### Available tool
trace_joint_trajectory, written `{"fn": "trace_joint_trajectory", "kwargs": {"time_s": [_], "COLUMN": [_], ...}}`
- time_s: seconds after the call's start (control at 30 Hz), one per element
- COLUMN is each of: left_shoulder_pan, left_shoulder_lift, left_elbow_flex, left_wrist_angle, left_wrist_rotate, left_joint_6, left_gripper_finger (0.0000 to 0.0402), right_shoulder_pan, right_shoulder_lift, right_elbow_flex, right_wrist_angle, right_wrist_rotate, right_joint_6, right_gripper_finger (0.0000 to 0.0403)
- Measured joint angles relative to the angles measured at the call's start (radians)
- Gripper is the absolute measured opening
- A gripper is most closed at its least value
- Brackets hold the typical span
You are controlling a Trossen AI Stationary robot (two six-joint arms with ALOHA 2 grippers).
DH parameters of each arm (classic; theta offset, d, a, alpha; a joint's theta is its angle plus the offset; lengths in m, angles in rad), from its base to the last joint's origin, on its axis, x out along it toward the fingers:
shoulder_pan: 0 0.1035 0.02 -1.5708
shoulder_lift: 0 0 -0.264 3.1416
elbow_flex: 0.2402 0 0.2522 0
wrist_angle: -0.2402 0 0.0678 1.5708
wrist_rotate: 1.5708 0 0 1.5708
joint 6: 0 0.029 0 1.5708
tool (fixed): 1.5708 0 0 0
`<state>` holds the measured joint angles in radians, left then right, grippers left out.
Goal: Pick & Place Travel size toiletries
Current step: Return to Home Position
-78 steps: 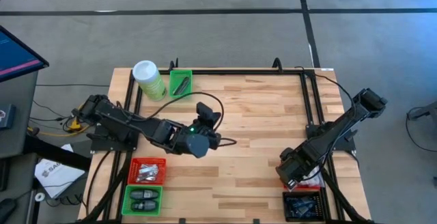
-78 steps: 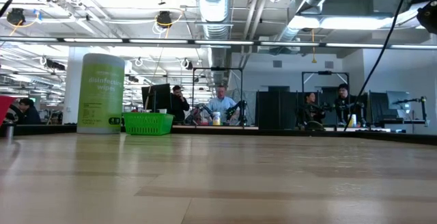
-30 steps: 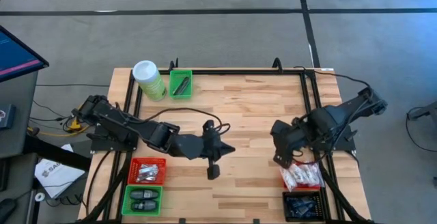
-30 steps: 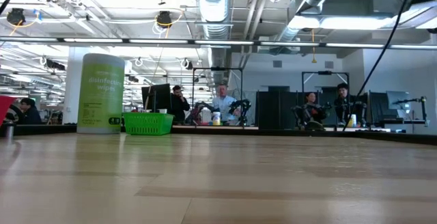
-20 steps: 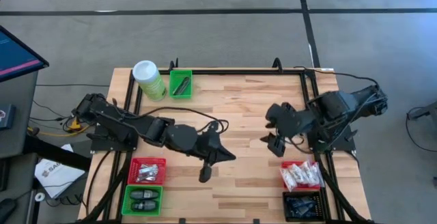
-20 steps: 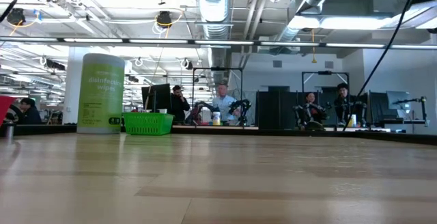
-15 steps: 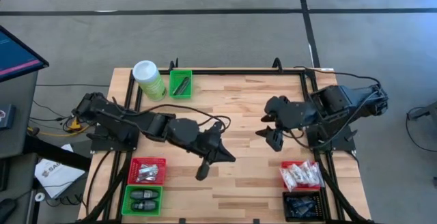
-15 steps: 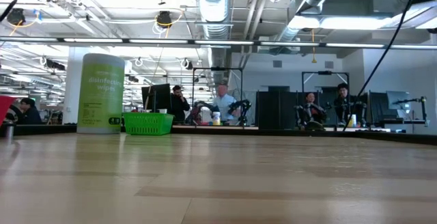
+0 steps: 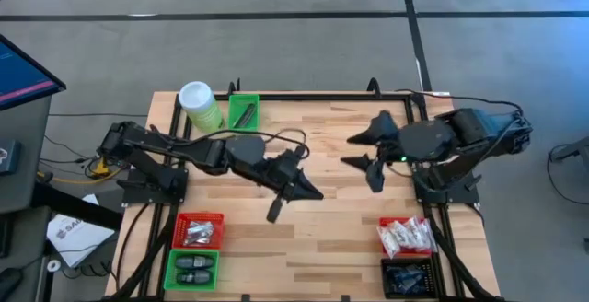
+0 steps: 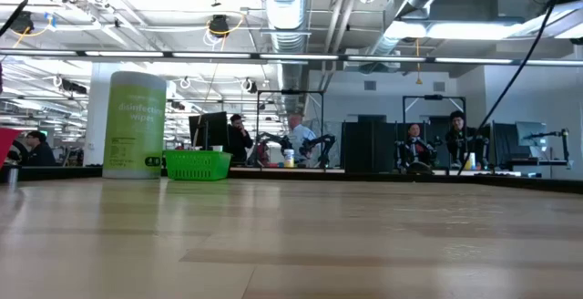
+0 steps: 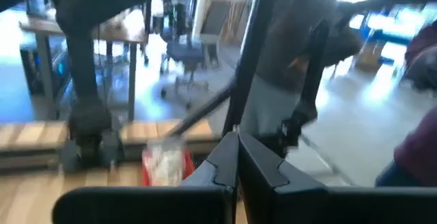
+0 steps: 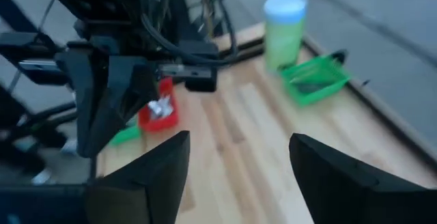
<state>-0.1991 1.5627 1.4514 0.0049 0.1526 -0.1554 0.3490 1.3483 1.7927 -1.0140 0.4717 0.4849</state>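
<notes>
The travel size toiletries lie sorted in bins: white sachets in a red bin [image 9: 407, 238] at the front right, dark packets in a black bin [image 9: 408, 279], silvery packets in a red bin [image 9: 200, 230] and black oval pieces in a green bin [image 9: 191, 270] at the front left. Dark pieces lie in a green bin [image 9: 244, 113] at the far edge. My left gripper [image 9: 318, 195] hangs shut over the table's middle [image 11: 237, 157], nothing in it. My right gripper [image 9: 350, 151] stands open right of the middle, pointing toward the left arm [image 12: 239, 176], with nothing between its fingers.
A tall green canister [image 9: 201, 107] with a white lid stands at the far left corner, beside the far green bin [image 10: 198, 164]. Bare wood lies between the two grippers. A black frame [image 9: 419, 127] runs along the table's edges. People sit at desks in the room behind.
My right gripper has risen from above the red bin of white sachets, gone toward the far edge and the table's middle, and turned to point toward the table's left. My left gripper has swung a little toward the front edge, still shut.
</notes>
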Motion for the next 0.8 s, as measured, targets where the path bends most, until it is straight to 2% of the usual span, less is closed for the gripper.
{"fn": "trace_joint_trajectory", "kwargs": {"time_s": [0.17,0.3,0.67,0.8], "left_shoulder_pan": [0.058,0.107,0.214,0.253], "left_shoulder_lift": [-0.078,-0.168,-0.38,-0.436], "left_elbow_flex": [-0.131,-0.228,-0.403,-0.455], "left_wrist_angle": [0.148,0.21,0.207,0.208], "left_wrist_rotate": [0.031,0.037,0.038,0.114], "left_joint_6": [-0.054,-0.092,-0.14,-0.14], "left_gripper_finger": [0.0001,0.0001,0.0002,0.0002], "right_shoulder_pan": [0.025,0.037,0.016,-0.017], "right_shoulder_lift": [-0.055,-0.117,-0.248,-0.265], "right_elbow_flex": [-0.01,-0.109,-0.544,-0.659], "right_wrist_angle": [0.026,0.144,0.716,0.894], "right_wrist_rotate": [0.103,0.114,0.142,0.12], "right_joint_6": [-0.053,-0.077,-0.123,-0.17], "right_gripper_finger": [0.0211,0.0167,0.0041,0.0007]}}
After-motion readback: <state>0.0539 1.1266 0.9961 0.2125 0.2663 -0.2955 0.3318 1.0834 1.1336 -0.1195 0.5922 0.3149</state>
